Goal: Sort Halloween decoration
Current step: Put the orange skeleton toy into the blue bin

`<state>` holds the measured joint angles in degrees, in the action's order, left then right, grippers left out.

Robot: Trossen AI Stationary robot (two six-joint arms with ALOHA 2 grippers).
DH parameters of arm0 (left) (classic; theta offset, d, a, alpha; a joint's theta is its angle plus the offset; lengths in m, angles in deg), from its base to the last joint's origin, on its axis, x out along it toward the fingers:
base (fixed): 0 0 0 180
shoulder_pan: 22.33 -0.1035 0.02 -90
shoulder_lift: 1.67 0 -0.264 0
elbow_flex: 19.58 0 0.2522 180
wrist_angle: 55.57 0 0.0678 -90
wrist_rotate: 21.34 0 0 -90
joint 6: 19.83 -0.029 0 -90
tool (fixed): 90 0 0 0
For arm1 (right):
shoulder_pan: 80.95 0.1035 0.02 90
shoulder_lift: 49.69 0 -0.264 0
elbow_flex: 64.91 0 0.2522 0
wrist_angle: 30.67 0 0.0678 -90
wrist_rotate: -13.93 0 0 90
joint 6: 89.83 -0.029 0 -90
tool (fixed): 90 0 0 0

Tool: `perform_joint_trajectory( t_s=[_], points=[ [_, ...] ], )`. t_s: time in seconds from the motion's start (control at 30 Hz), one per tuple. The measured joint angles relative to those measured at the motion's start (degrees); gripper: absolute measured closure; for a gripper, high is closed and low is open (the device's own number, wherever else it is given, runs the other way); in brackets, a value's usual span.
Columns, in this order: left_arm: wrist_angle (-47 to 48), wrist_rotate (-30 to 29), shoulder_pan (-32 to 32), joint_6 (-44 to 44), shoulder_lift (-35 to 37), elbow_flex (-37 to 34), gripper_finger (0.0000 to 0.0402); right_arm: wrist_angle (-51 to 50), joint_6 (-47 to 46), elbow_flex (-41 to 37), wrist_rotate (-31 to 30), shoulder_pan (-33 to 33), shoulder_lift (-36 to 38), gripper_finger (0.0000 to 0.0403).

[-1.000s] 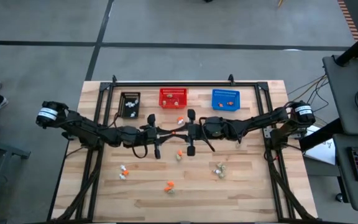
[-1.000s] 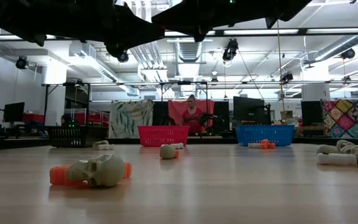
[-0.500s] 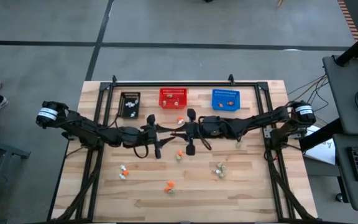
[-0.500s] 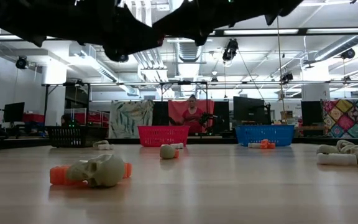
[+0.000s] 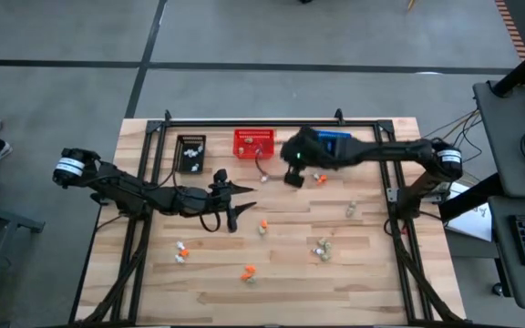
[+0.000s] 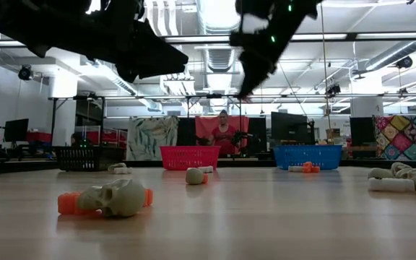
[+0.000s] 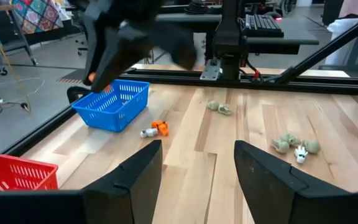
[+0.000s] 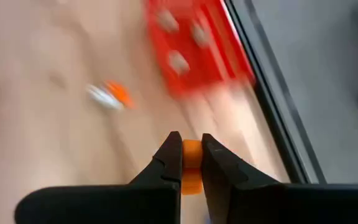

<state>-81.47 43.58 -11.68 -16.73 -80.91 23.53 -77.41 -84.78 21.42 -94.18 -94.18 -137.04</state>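
Right gripper (image 8: 191, 163) clamps an orange trinket (image 8: 192, 154), apparently near the red basket (image 5: 253, 142). Left gripper (image 7: 197, 163) gapes empty mid-table. Trinkets scatter the wooden tabletop (image 5: 372, 273) toward 6 o'clock; workshop behind.

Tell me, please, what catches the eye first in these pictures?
The right gripper is raised near the red basket and blue basket, its fingers pinching an orange trinket. The left gripper waits open over the table's middle, with small orange and beige trinkets scattered on the wood.
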Motion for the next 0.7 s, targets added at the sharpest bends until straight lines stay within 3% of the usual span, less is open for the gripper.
perform_joint_trajectory(
  t_s=[0.23, 0.37, 0.47, 0.7],
  points=[
    [0.0, 0.0, 0.0, 0.0, 0.0, 0.0, 0.0219, -9.7, -0.9, -2.3, 0.6, -14.1, 0.0, 0.0382],
    [-0.1, -0.1, 0.0, -0.5, 0.0, 0.0, 0.0219, -10.1, -0.3, -3.8, 6.4, -20.7, 0.0, 0.0381],
    [-0.2, -0.1, 0.0, -0.5, 0.0, 0.0, 0.0219, -9.4, 0.6, -5.4, 9.6, -24.0, 0.0, 0.0377],
    [-0.2, -0.1, 0.0, -0.6, 0.0, 0.0, 0.0219, -5.2, 1.5, -10.9, 9.7, -27.4, 0.0, 0.0376]
  ],
)
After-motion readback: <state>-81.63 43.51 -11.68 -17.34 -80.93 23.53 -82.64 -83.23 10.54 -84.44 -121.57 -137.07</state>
